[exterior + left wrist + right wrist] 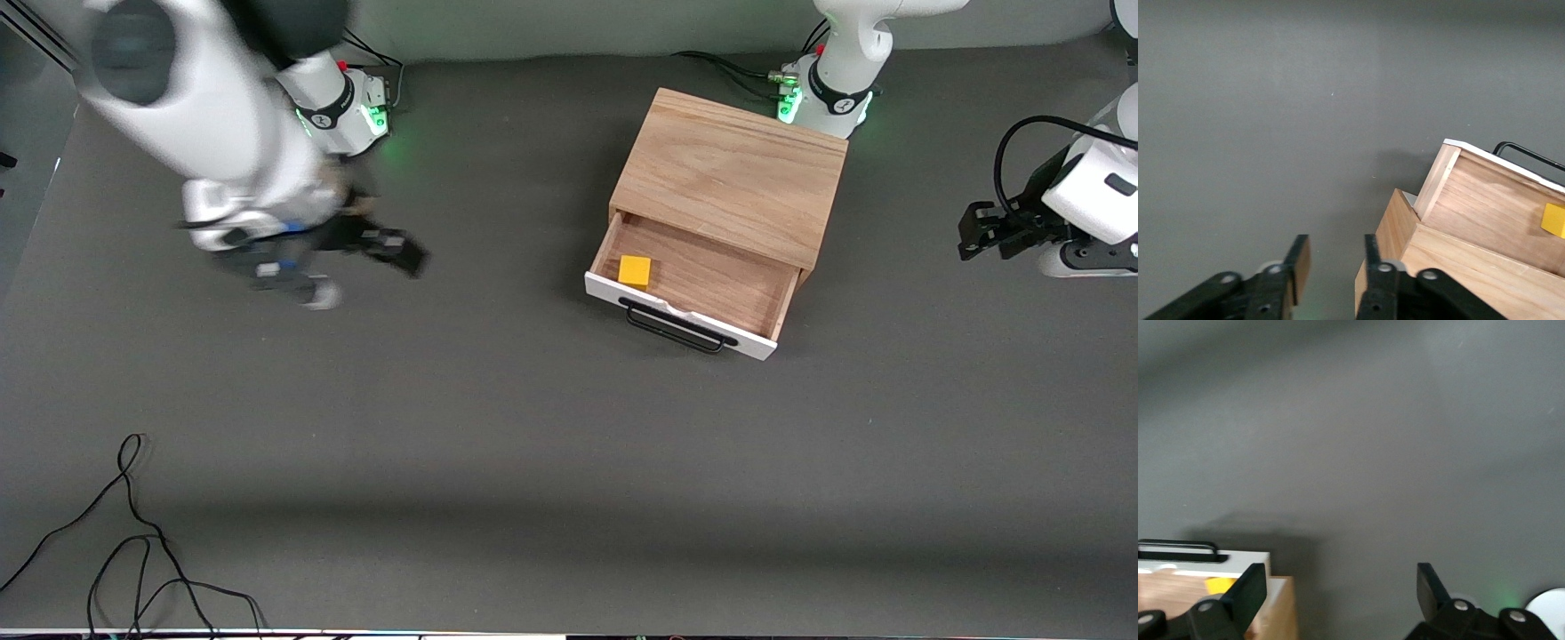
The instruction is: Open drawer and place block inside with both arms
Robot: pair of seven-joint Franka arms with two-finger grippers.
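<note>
Since the block (635,270) already lies in the open drawer (693,289), well clear of all fingers, left gripper (1333,261) stands part-closed, empty; right gripper (1338,587) wide, empty.

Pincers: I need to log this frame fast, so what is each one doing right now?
Left pincer: partly closed, empty, beside the cabinet.
Right pincer: open, empty, over bare table.

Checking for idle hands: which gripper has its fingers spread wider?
The right gripper: its fingers stand wide apart, while the left gripper shows only a narrow gap. Both hold nothing.
</note>
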